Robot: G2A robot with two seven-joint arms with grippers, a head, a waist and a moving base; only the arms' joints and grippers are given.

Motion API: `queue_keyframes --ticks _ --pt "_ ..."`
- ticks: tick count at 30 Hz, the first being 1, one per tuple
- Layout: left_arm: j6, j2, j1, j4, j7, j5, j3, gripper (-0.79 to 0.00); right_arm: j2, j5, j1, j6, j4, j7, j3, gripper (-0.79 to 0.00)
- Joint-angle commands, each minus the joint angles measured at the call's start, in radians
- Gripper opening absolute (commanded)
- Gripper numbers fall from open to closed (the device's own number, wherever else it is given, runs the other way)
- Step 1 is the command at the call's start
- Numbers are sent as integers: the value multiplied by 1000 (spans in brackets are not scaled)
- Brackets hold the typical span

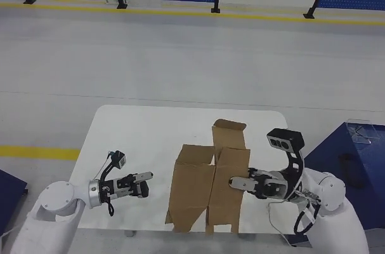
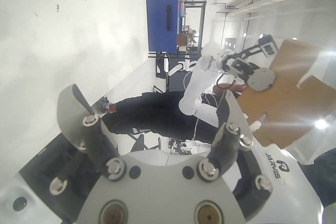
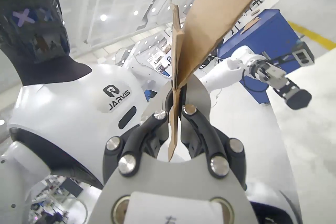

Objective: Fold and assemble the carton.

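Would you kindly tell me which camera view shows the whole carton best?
The top view: the carton appears whole, flaps included. The right wrist view shows one edge pinched in the right gripper; the left wrist view, part of its panels.

Counts. One carton [image 1: 208, 187], lying between the two claws, with two panels side by side and what appears to be a flap [image 1: 229, 127] at the far end of each. Two grippers: the right gripper [image 1: 233, 183] at one side of the carton and the left gripper [image 1: 146, 183] at the other. One table [image 1: 141, 133] beneath both claws. Two blue units, one [image 1: 357, 159] behind the right claw and one [image 1: 2, 190] behind the left. Two yellow floor lines [image 1: 179, 13], one beyond the table and one to its left.
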Motion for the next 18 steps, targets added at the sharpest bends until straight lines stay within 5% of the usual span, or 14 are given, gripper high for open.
queue_keyframes --ticks 1,6,8,12,18 --pt "0 0 0 0 0 0 0 0 -1 -10 11 -17 -37 -14 -6 -785" --pt "0 0 0 0 0 0 0 0 -2 7 22 7 -48 -39 -30 -785" --pt "0 0 0 0 0 0 0 0 -5 122 18 76 -37 -35 -65 -785" --pt "0 0 0 0 0 0 0 0 -14 497 11 349 7 -16 -153 -785" --pt "0 0 0 0 0 0 0 0 -33 850 14 737 49 -20 -314 -785"
